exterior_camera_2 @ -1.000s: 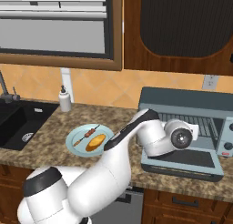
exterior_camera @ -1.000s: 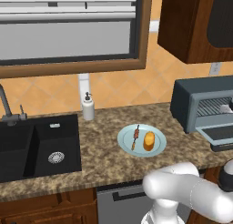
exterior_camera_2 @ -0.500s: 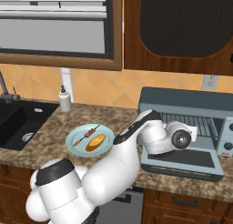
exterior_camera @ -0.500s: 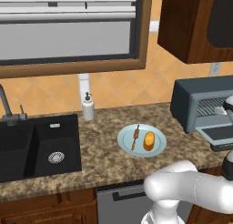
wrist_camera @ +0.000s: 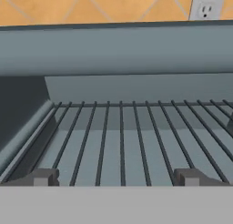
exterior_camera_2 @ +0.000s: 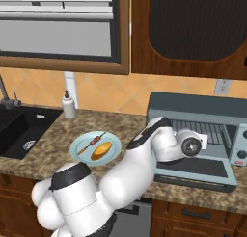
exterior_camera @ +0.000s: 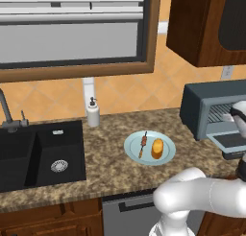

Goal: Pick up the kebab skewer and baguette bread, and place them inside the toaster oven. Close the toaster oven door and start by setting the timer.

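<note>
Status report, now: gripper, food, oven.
Gripper open, empty, facing the toaster oven rack. Kebab skewer and baguette bread on the plate. Toaster oven door down; nothing in the way.

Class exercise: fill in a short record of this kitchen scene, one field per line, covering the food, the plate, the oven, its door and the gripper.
kebab skewer: lying on the plate, left of the bread in the left base view
baguette bread: on the same plate, beside the skewer
plate: light blue, on the granite counter between sink and oven
toaster oven: on the counter under the dark cabinet, wire rack bare
toaster oven door: dropped open
gripper: open, holding nothing, at the oven mouth facing the rack
</note>
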### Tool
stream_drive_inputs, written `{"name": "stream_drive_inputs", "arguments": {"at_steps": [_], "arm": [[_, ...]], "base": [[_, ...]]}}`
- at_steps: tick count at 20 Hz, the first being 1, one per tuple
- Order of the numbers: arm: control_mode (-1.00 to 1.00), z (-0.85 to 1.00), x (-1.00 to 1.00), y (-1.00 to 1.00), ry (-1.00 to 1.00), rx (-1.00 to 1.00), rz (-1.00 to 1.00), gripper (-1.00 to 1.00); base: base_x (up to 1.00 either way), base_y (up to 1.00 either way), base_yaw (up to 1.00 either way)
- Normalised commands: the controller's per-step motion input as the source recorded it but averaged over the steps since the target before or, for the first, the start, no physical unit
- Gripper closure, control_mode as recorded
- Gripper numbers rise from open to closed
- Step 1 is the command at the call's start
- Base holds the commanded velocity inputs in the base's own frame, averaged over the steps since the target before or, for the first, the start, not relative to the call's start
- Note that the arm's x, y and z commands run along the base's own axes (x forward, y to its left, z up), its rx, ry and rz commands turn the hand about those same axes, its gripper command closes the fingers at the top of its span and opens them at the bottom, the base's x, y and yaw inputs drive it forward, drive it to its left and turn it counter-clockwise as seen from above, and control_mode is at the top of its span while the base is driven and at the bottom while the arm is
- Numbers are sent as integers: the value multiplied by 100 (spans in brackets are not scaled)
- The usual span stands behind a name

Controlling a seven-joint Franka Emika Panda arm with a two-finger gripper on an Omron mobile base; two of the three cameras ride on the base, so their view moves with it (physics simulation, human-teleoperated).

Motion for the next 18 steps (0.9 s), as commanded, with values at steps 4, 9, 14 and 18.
{"name": "stream_drive_inputs", "arguments": {"at_steps": [4, 9, 14, 18], "arm": [[-100, -6, 32, -3, 2, 0, 0, -100], [-100, -5, 27, -1, 5, 0, 0, -100], [-100, -17, 8, 0, 9, 0, 0, -100], [-100, -22, 0, 0, 5, 0, 0, -100]], "base": [[0, 0, 0], [0, 0, 0], [0, 0, 0], [0, 0, 0]]}}
